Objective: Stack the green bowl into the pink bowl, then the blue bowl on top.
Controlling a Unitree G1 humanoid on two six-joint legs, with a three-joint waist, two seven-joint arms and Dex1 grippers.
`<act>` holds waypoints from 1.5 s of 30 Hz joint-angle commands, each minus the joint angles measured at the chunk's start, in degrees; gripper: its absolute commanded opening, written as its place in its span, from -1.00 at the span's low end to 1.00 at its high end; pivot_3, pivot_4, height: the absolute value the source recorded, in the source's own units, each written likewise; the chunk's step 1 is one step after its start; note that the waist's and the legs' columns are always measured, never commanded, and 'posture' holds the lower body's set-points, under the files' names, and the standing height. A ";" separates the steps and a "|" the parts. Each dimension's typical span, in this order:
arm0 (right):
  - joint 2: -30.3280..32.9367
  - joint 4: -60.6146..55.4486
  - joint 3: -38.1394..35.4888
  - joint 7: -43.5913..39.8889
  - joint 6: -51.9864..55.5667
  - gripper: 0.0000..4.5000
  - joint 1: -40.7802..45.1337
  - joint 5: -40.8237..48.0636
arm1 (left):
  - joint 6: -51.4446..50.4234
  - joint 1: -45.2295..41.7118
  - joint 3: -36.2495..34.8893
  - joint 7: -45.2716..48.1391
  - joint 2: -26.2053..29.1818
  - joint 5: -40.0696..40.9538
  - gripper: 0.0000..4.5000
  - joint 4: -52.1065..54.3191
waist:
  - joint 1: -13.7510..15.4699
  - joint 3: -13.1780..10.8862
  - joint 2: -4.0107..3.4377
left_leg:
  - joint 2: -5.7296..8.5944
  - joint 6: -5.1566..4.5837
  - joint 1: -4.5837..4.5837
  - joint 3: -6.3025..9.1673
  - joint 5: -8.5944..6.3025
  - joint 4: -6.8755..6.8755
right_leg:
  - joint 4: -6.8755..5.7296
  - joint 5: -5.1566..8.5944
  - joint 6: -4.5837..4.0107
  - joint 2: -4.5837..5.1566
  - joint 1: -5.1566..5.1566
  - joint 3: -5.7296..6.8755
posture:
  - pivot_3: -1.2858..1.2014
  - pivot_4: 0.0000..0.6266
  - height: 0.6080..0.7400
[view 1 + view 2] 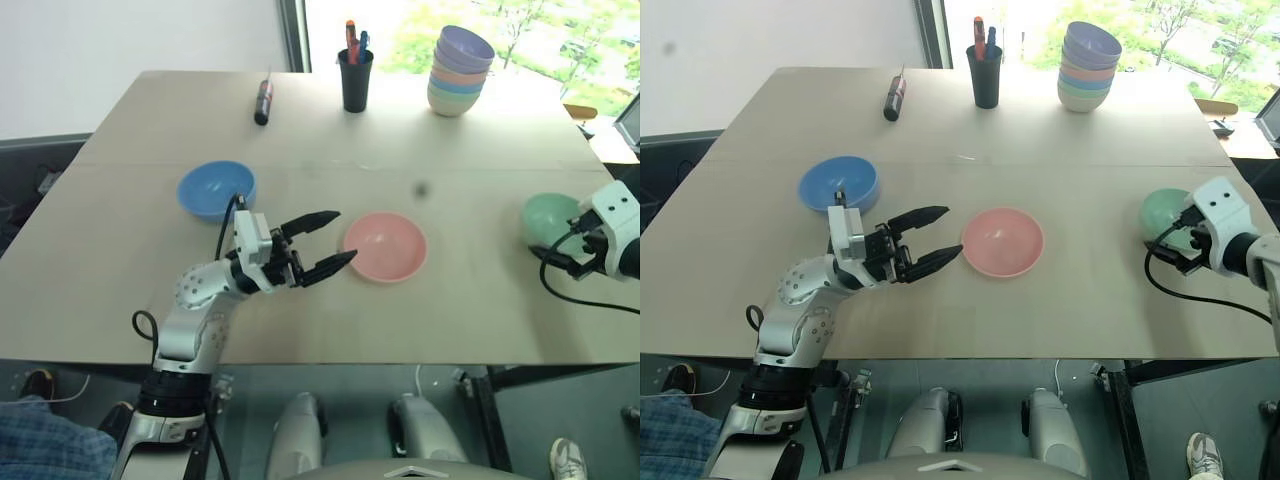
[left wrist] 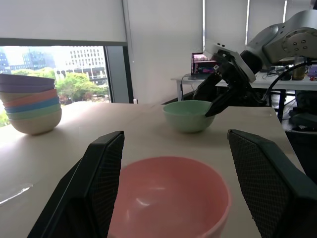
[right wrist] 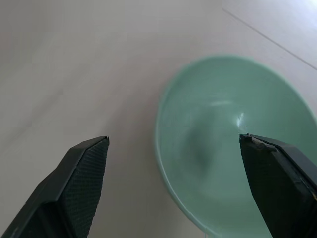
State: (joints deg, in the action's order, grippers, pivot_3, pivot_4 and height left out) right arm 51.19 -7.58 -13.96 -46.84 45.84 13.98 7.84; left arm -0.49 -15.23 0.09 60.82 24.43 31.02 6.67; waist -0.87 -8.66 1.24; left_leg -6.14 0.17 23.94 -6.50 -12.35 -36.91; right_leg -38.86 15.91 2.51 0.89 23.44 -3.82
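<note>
The pink bowl [image 1: 385, 247] sits upright near the middle of the table. My left gripper [image 1: 345, 235] is just to its left, open and pointing at it, with nothing between the fingers. Seen from the left wrist, the pink bowl [image 2: 168, 198] lies between the two fingers. The blue bowl [image 1: 216, 189] rests behind the left arm. At the table's right side stands the green bowl [image 1: 550, 217]. My right gripper [image 1: 560, 248] is open at its near rim. From the right wrist, one finger hangs over the green bowl [image 3: 233, 148] and the other over bare table.
A tall stack of pastel bowls [image 1: 460, 70] stands at the far right, a black cup of pens [image 1: 355, 78] at the far middle, and a dark screwdriver-like tool [image 1: 263, 100] to its left. The table's front edge [image 1: 400, 362] runs close below both arms.
</note>
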 commanded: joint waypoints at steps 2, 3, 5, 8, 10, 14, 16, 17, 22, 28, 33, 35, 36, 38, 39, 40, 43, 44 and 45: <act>1.24 2.58 0.78 0.71 -4.68 0.72 0.57 -0.65 | -0.12 0.27 -0.77 -0.96 0.02 0.13 0.57 1.96 | -0.10 0.00 0.00 | 0.00 0.00 0.00 0.01 0.00 0.00 | 0.00 0.00 0.00 -0.01 0.00 0.00 | 0.03 -0.52 1.00; 1.34 2.98 0.98 0.63 -5.16 0.51 0.62 -0.57 | -0.15 0.48 -1.00 -1.35 -0.06 0.11 0.57 1.99 | -0.11 0.00 0.00 | 0.00 0.00 0.00 0.01 0.00 0.00 | -0.01 0.00 0.00 -0.01 0.00 0.00 | 0.03 -0.52 1.00; 1.35 3.69 1.25 0.78 -5.82 0.28 0.77 -0.48 | -0.43 0.80 -1.26 -2.23 -0.10 0.09 0.57 2.13 | -0.08 0.00 0.00 | 0.00 0.00 0.00 0.01 0.00 0.01 | 0.00 0.00 0.00 -0.01 0.00 0.00 | 0.03 -0.52 1.00; 1.28 4.25 1.78 0.98 -6.66 -0.18 0.72 -0.43 | -0.24 1.07 -1.32 -2.81 0.01 0.16 0.57 2.50 | 0.00 0.00 0.00 | 0.00 0.00 0.00 0.01 0.00 0.00 | 0.00 0.00 0.01 0.00 0.00 0.00 | 0.03 -0.52 1.00; 1.08 4.18 2.01 1.07 -6.80 -0.50 0.68 -0.22 | -0.26 1.22 -1.38 -3.12 0.14 0.25 0.57 2.71 | 0.01 0.00 0.00 | 0.00 0.00 0.00 0.00 0.00 0.00 | 0.00 0.00 0.01 0.00 0.00 0.00 | 0.03 -0.52 1.00; 1.03 4.27 2.82 1.19 -7.57 -0.98 0.64 -0.38 | 0.11 1.45 -1.24 -3.38 0.18 -0.01 0.57 2.72 | 0.03 0.00 0.00 | 0.00 0.00 0.00 0.01 0.00 0.00 | 0.00 0.00 0.00 0.00 0.00 0.00 | 0.03 -0.52 1.00; 1.06 4.17 3.05 1.22 -7.67 -0.98 0.74 -0.30 | 0.43 1.52 -1.18 -3.37 0.12 -0.10 0.57 2.65 | 0.03 0.00 0.00 | 0.00 0.00 0.00 0.00 0.00 0.00 | 0.00 0.00 0.00 -0.01 0.00 0.00 | 0.03 -0.52 1.00; 1.09 4.08 3.14 1.23 -7.67 -0.98 0.78 -0.25 | 0.47 1.53 -1.18 -3.39 0.08 -0.10 0.57 2.63 | 0.01 0.00 0.00 | 0.00 0.00 0.00 0.00 0.00 0.00 | 0.00 0.00 0.00 -0.01 0.00 0.00 | 0.03 -0.52 1.00; 2.39 0.70 4.94 -0.43 -8.56 -0.98 2.03 -0.04 | 0.99 1.23 -1.38 -3.12 -0.06 -0.18 0.57 2.01 | -0.02 0.00 0.00 | 0.00 0.00 0.00 0.01 0.00 0.00 | 0.00 0.00 0.00 0.00 0.00 0.00 | 0.03 -0.52 1.00; 6.00 -10.92 13.07 -6.89 -11.14 -0.98 10.15 -0.62 | 1.66 1.27 -2.75 -3.76 -0.03 -0.23 0.57 0.39 | -0.20 -0.03 -0.04 | -0.02 0.00 -0.01 0.03 0.00 0.02 | 0.00 0.00 0.00 -0.01 0.00 0.03 | 0.03 -0.52 1.00; 5.64 -19.55 21.92 -12.53 -10.18 -0.98 18.55 0.28 | 1.52 1.11 -5.78 -4.60 0.70 0.52 0.57 -0.97 | -0.05 -0.04 -0.04 | -0.03 0.00 0.04 0.02 0.00 0.03 | 0.01 0.01 -0.01 -0.01 0.08 0.03 | 0.03 -0.52 1.00; 5.49 -21.88 25.28 -14.59 -10.44 -0.98 20.29 -0.10 | 2.44 1.67 -6.53 -3.88 1.05 0.32 0.57 -1.50 | -0.01 -0.04 -0.03 | -0.04 0.00 0.04 0.02 0.00 0.05 | 0.02 0.01 -0.01 -0.01 0.09 0.04 | 0.03 -0.52 1.00; 5.38 -22.37 26.60 -15.32 -10.91 -0.98 20.87 -0.44 | 2.57 2.00 -6.80 -3.66 1.17 0.40 0.57 -1.59 | 0.02 -0.04 -0.03 | -0.04 0.00 0.05 0.02 0.00 0.06 | 0.03 0.01 -0.02 -0.01 0.09 0.04 | 0.03 -0.52 1.00; 4.54 -23.02 29.34 -16.02 -11.73 -0.98 22.12 -1.49 | 2.60 2.96 -7.27 -3.15 1.61 0.58 0.57 -1.54 | 0.13 -0.05 -0.01 | -0.03 0.00 0.08 0.02 0.00 0.04 | 0.04 0.01 -0.02 0.02 0.09 0.06 | 0.03 -0.52 1.00; 4.05 -23.12 30.67 -16.47 -12.41 -0.98 22.76 -2.10 | 2.65 3.51 -7.58 -3.04 1.76 0.59 0.57 -1.52 | 0.11 -0.05 -0.01 | -0.02 0.00 0.09 0.00 0.00 0.03 | 0.04 0.01 -0.02 0.03 0.10 0.06 | 0.03 -0.52 1.00; 3.66 -23.07 31.53 -16.70 -12.81 -0.98 23.17 -2.48 | 2.80 3.85 -7.81 -2.83 1.78 0.55 0.57 -1.55 | 0.10 -0.05 -0.01 | -0.02 0.00 0.10 0.00 0.00 0.01 | 0.03 0.01 -0.02 0.04 0.11 0.06 | 0.03 -0.52 1.00; 2.05 -23.04 34.76 -17.21 -12.87 -0.98 24.41 -4.00 | 3.08 4.96 -8.48 -2.59 2.02 0.54 0.57 -1.15 | 0.07 -0.05 0.00 | -0.03 0.00 0.10 0.01 0.00 -0.01 | 0.01 0.01 -0.03 0.03 0.13 0.08 | 0.03 -0.52 1.00; 1.52 -22.93 35.81 -17.52 -12.96 -0.98 24.75 -4.50 | 3.09 5.45 -8.67 -2.51 2.14 0.69 0.57 -0.80 | 0.06 -0.05 0.00 | -0.03 0.00 0.10 0.01 0.00 -0.01 | 0.00 0.01 -0.03 0.03 0.14 0.07 | 0.03 -0.52 1.00; 1.17 -22.67 36.67 -17.87 -13.28 -0.98 25.14 -5.01 | 3.04 5.92 -8.81 -2.47 2.29 0.82 0.57 -0.42 | 0.05 -0.05 0.00 | -0.03 0.00 0.10 0.01 0.00 -0.01 | -0.01 0.01 -0.04 0.02 0.14 0.07 | 0.03 -0.52 1.00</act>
State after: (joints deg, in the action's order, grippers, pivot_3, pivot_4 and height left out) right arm 52.59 -28.95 22.18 -64.05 33.47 37.57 4.11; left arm 1.65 -10.03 -6.89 57.96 25.97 30.89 4.28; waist -0.81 -8.72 1.24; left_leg -6.17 0.18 24.04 -6.49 -12.35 -36.92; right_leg -38.87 15.92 2.47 0.91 23.58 -3.75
